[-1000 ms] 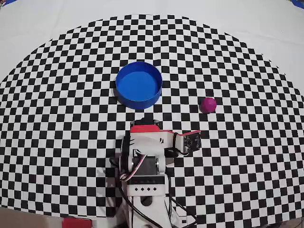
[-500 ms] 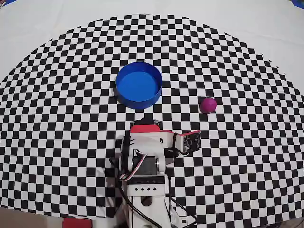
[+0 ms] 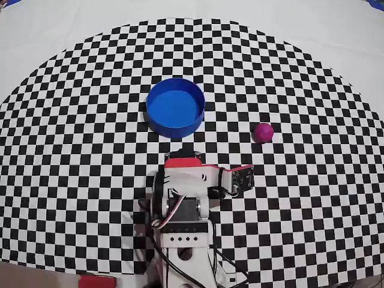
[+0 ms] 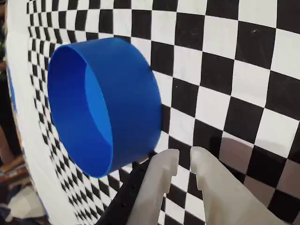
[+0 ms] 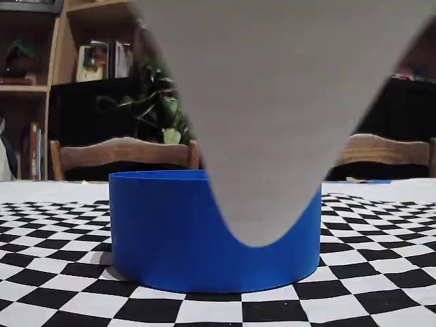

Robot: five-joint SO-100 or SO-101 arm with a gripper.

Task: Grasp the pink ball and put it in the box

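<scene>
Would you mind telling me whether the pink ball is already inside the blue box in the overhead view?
No, the pink ball lies on the checkered cloth, apart from the blue box, which holds nothing.
</scene>
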